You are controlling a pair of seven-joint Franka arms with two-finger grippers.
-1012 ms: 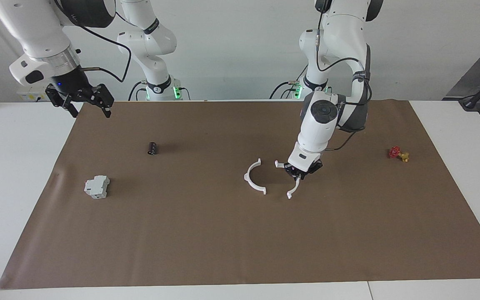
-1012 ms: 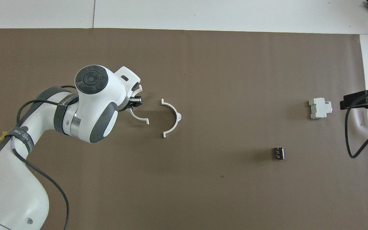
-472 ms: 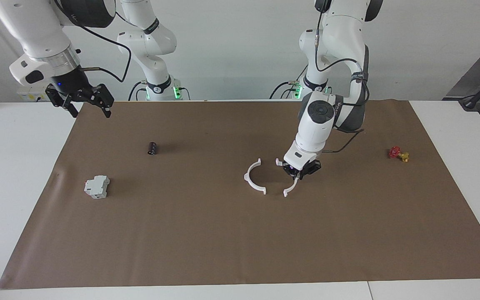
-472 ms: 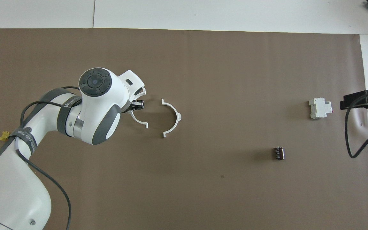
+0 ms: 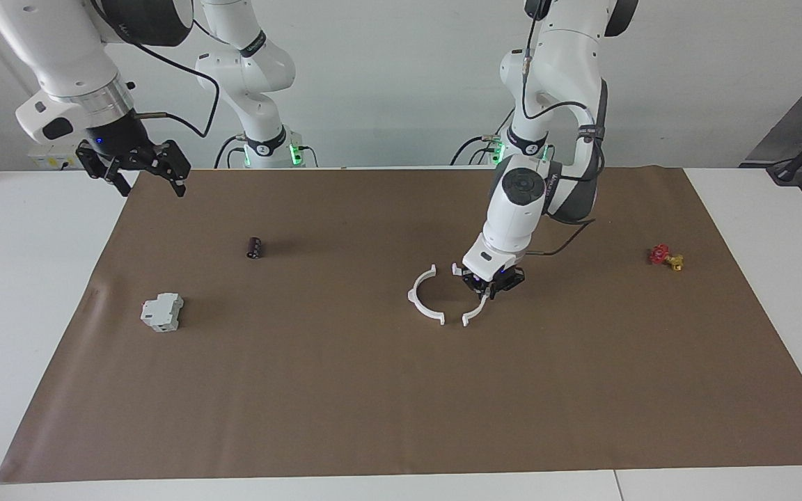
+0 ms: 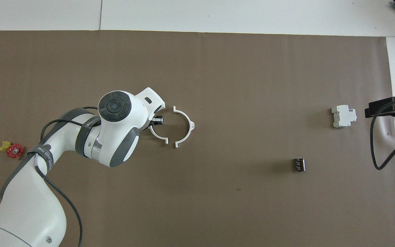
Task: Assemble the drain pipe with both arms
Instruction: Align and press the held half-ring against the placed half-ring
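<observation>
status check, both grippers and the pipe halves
Left gripper shut on held half-ring, beside loose half-ring, ends apart. Right gripper open, waiting. Nothing between.

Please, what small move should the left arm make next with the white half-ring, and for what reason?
Probably slide it a little more toward the right arm's end. The left gripper is shut on the held half-ring, whose open side faces the resting half-ring; a small gap is left between their end tabs. The right gripper waits open over the table's edge.

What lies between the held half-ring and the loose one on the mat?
Nothing: in the overhead view only bare brown mat separates the held half-ring from the loose half-ring.
</observation>
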